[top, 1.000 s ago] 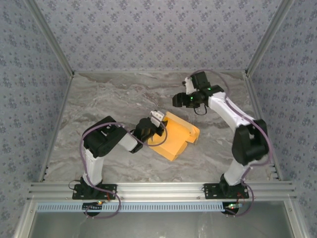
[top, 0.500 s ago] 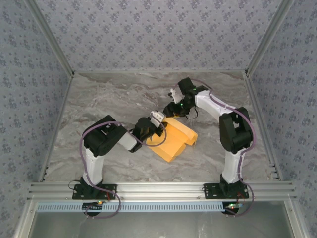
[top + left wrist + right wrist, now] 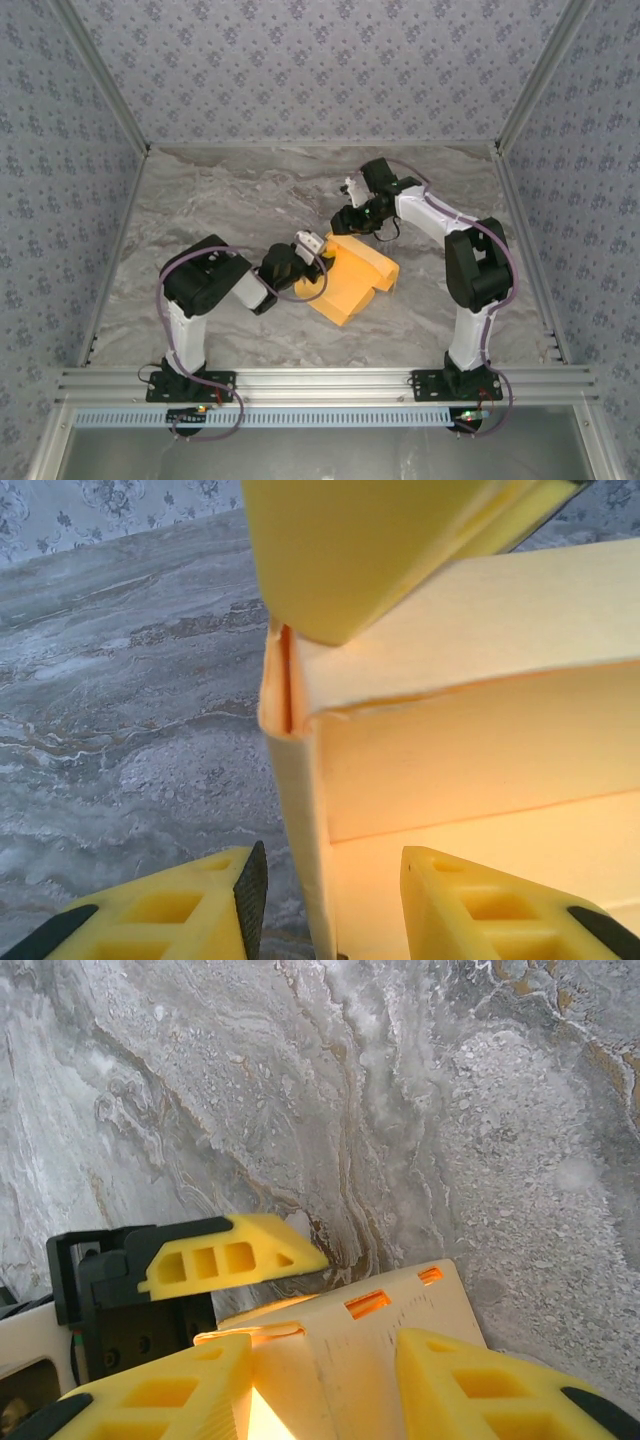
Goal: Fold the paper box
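The yellow-orange paper box [image 3: 352, 280] lies mid-table, partly folded, with walls raised at its far-left corner. My left gripper [image 3: 318, 258] is at that corner, open. In the left wrist view its fingers [image 3: 200, 910] straddle an upright side wall [image 3: 298, 810] without pressing it. My right gripper [image 3: 345, 222] reaches down over the box's far edge, open. Its fingers [image 3: 480, 1390] sit either side of a slotted panel [image 3: 340, 1350]. A left-gripper finger [image 3: 230, 1252] lies just beyond that panel, and a right-gripper finger [image 3: 350, 550] hangs over the corner.
The marble tabletop [image 3: 230, 195] spreads around the box. Patterned walls and aluminium posts [image 3: 515, 105] close off the back and both sides. The two arms nearly meet at the box's far-left corner.
The right arm swung in from the back right and lowered its gripper onto the box's far edge. The left gripper drew back slightly to the left, and the box shifted a little.
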You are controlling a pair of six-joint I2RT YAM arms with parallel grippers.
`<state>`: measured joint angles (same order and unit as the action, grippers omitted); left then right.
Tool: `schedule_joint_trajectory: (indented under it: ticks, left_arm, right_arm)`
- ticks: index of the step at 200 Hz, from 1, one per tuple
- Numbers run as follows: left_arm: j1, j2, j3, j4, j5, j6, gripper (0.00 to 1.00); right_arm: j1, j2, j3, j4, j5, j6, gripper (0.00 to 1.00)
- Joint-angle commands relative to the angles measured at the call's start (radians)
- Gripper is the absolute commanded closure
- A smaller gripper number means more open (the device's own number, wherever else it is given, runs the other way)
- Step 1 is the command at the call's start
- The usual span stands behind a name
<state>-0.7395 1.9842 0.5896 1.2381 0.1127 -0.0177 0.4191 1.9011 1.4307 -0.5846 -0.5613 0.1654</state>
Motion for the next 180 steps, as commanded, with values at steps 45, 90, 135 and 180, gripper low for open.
schedule_joint_trajectory:
  ticks: [45,90,135,180]
  left_arm:
    - [0.057,-0.072,-0.017,0.051,0.073,0.029,0.58]
    - [0.079,-0.092,0.022,-0.028,0.085,-0.004,0.56]
    - [0.077,-0.070,0.093,-0.107,0.135,-0.021,0.59]
    - [0.032,-0.016,0.139,-0.140,0.130,0.030,0.79]
  right_arm:
    - [0.004,0.021,-0.073,-0.032,0.075,0.013,0.58]
    - [0.003,0.009,-0.097,-0.026,0.054,0.013,0.58]
    - [0.003,-0.016,-0.131,0.010,-0.004,0.020,0.60]
    - [-0.004,-0.035,-0.166,0.042,-0.023,0.054,0.61]
